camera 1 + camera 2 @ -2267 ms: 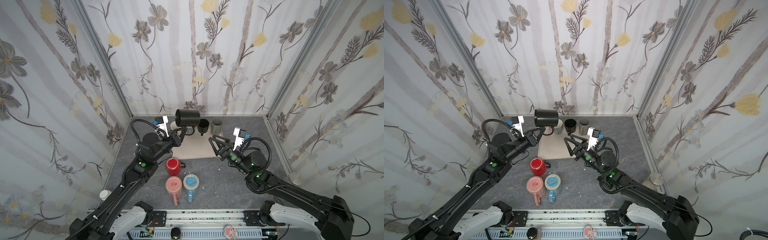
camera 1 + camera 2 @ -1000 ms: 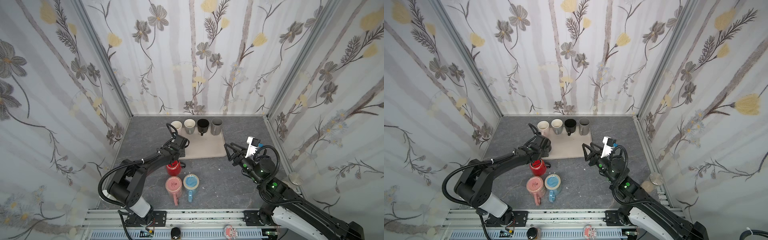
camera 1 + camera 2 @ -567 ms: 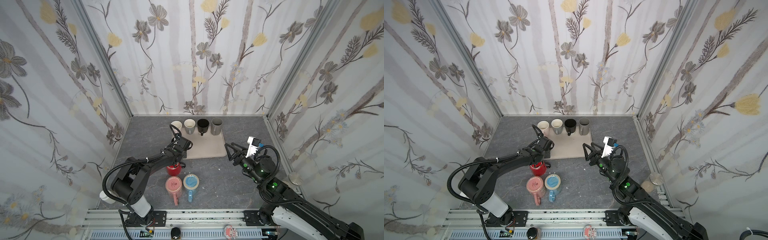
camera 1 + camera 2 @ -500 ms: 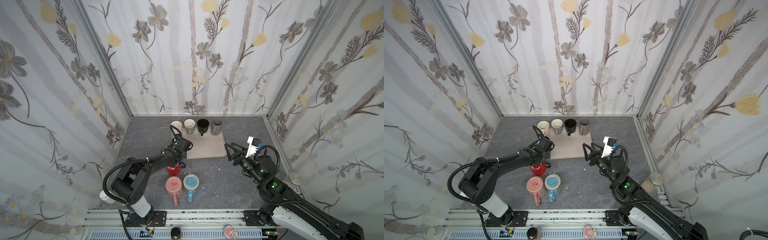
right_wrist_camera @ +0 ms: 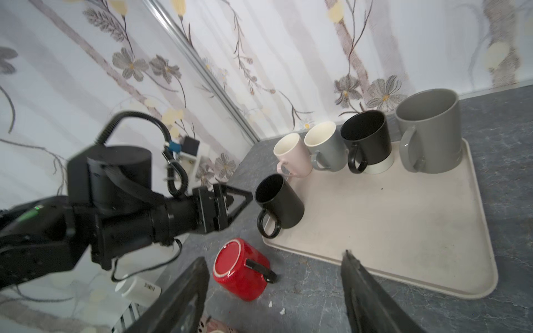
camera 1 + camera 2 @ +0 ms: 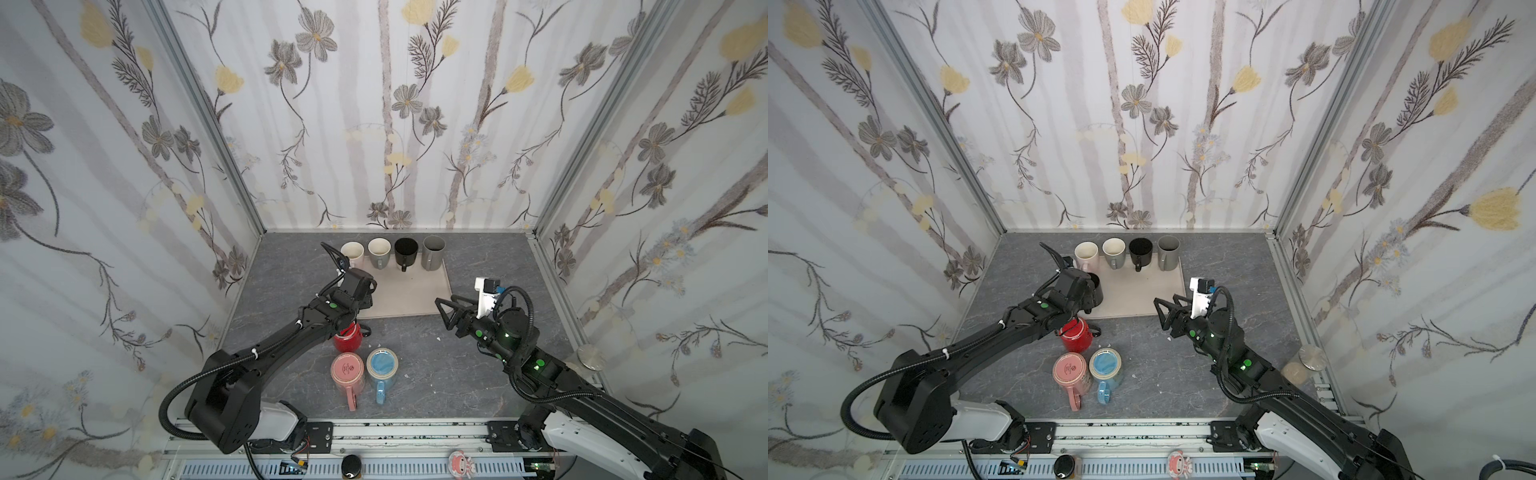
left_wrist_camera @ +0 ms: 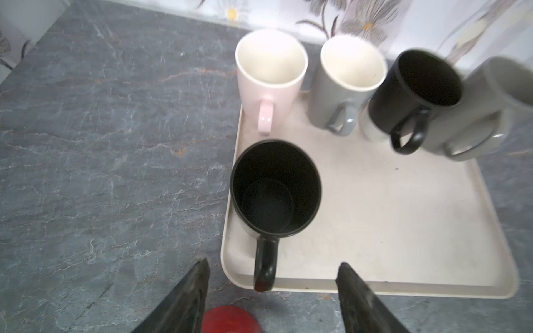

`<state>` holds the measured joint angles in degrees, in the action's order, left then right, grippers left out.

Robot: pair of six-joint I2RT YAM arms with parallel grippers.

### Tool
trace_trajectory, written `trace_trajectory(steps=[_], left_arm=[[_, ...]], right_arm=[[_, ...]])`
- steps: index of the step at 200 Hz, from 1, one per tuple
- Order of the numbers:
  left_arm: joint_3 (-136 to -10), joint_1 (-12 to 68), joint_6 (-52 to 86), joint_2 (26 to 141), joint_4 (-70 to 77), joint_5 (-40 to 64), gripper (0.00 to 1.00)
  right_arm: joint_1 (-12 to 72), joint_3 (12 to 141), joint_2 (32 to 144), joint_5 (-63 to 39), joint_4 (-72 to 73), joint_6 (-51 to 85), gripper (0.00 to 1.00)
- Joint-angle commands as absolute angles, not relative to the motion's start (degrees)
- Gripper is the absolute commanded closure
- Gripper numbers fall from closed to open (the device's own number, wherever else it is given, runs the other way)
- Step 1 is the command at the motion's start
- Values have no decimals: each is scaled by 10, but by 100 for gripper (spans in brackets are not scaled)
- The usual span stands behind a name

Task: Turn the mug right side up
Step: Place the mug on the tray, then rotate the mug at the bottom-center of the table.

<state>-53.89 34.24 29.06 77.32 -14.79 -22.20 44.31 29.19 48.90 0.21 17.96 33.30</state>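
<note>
The black mug stands right side up on the beige tray, in the tray's near-left corner, mouth open to the ceiling. Its handle points toward the near edge of the table and overhangs the tray's rim.

The left claw sits low just behind that handle. Its two fingers are spread apart, one on either side of the handle, and neither touches it. The claw holds nothing. In both top views the left arm hides most of the mug, and only its dark side shows.

The right claw hovers over bare table just off the tray's near-right corner. Its jaws are apart and empty, and it points toward the tray.

Along the tray's far edge four mugs stand upright in a row with their handles toward the near edge:
- a pale pink mug
- a grey mug with a cream inside
- a black-and-white mug
- a tall grey mug

Just off the tray's near-left corner a red mug sits on the table. It seems to be bottom up, though the left arm covers part of it from above. Nearer the table's near edge a pink mug and a blue mug stand side by side, bases up, with their handles toward the near edge.
</note>
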Motion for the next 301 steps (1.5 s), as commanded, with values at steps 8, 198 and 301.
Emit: trace_trajectory(steps=[8, 198, 301], left_arm=[[-545, 341, 309, 723, -141, -212, 10], [-469, 308, 312, 522, -143, -247, 0], [-461, 298, 318, 543, -114, -211, 0]], right_arm=[[514, 336, 555, -18, 130, 237, 26], [848, 557, 889, 347, -135, 194, 0], [773, 407, 724, 272, -124, 233, 11]])
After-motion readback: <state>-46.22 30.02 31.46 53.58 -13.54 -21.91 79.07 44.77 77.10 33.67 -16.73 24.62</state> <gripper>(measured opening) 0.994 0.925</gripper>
